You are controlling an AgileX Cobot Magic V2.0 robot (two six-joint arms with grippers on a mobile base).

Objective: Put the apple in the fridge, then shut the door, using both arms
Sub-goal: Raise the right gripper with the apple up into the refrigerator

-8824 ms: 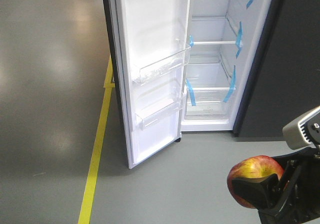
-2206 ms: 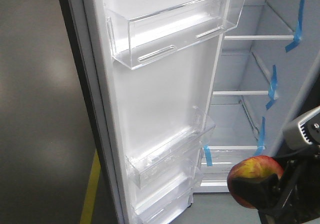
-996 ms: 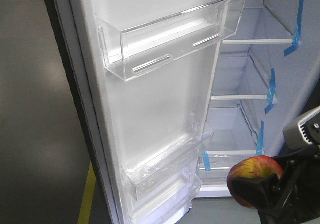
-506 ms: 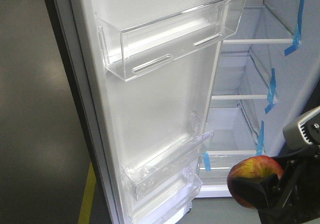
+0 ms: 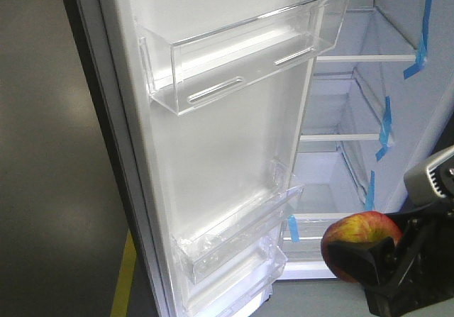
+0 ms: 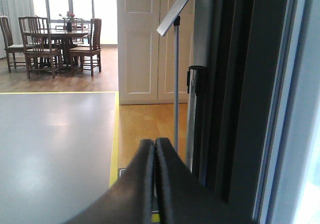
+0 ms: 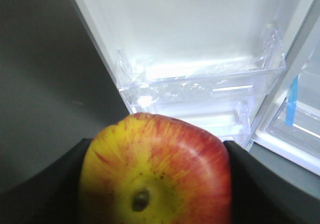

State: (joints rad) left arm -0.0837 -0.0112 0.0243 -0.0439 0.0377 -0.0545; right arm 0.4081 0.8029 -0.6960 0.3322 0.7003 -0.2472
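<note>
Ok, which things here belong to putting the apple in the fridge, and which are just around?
Job: apple, held in the right gripper; fridge; its open door; left gripper, shut and empty.
Just around: sign stand; dining table and chairs; yellow floor line.

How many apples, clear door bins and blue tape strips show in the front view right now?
apple: 1
clear door bins: 3
blue tape strips: 4
Total: 8
</note>
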